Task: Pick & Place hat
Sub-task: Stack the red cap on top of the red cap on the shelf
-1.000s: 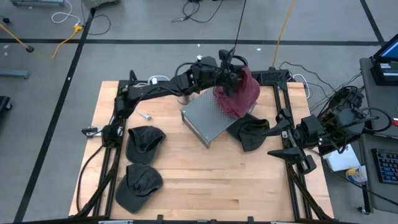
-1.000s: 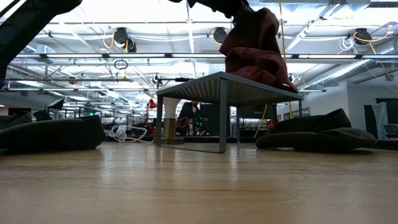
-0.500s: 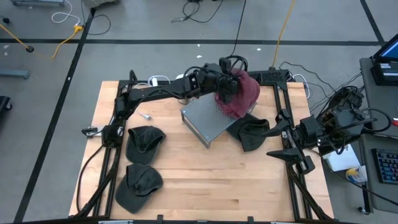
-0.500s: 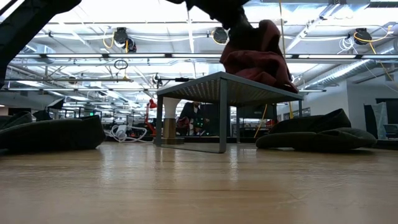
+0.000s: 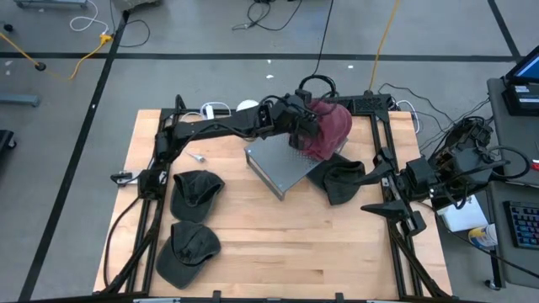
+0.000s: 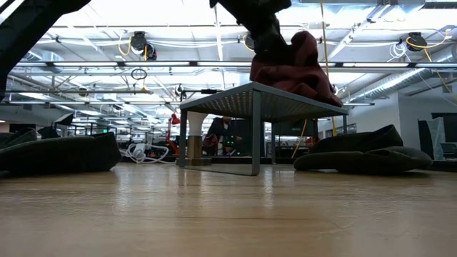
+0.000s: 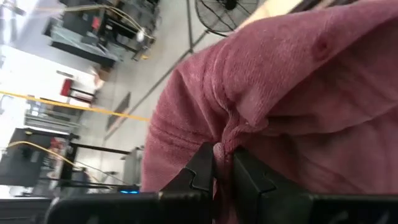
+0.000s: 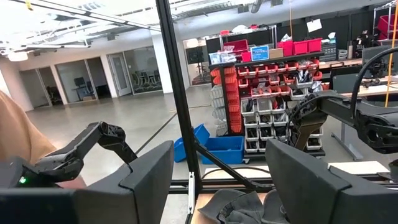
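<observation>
A maroon hat (image 5: 328, 128) lies bunched on the far right part of a grey perforated metal stand (image 5: 278, 164); in the low view the maroon hat (image 6: 296, 66) rests on the stand's top (image 6: 275, 100). My left gripper (image 5: 303, 129) is at the hat's left side, shut on its cloth. Three dark hats lie flat on the table: two at the left (image 5: 195, 192) (image 5: 187, 251) and one right of the stand (image 5: 341, 179). My right gripper (image 8: 217, 180) waits open at the table's right edge. My left gripper pinches a raised fold of the maroon hat's cloth (image 7: 229, 138) between its two fingertips (image 7: 202, 168). It comes slanting down from the table's left. The hat's underside rests on the stand's top (image 6: 307, 96), and the cloth is slack and bunched around the fingers.
The right arm (image 5: 413, 181) stands beside the dark hat at the table's right edge. A small white item (image 5: 198, 156) lies near the left arm's base. Bare wood spans the near half of the table (image 5: 286, 244). Cables and frame rails run along both sides.
My left gripper, staying shut on the maroon hat, has come down and toward the table's near edge. The hat, which hung tall below the gripper with its lower end on the stand, has sunk and now sits lower and bunched on the stand's top.
</observation>
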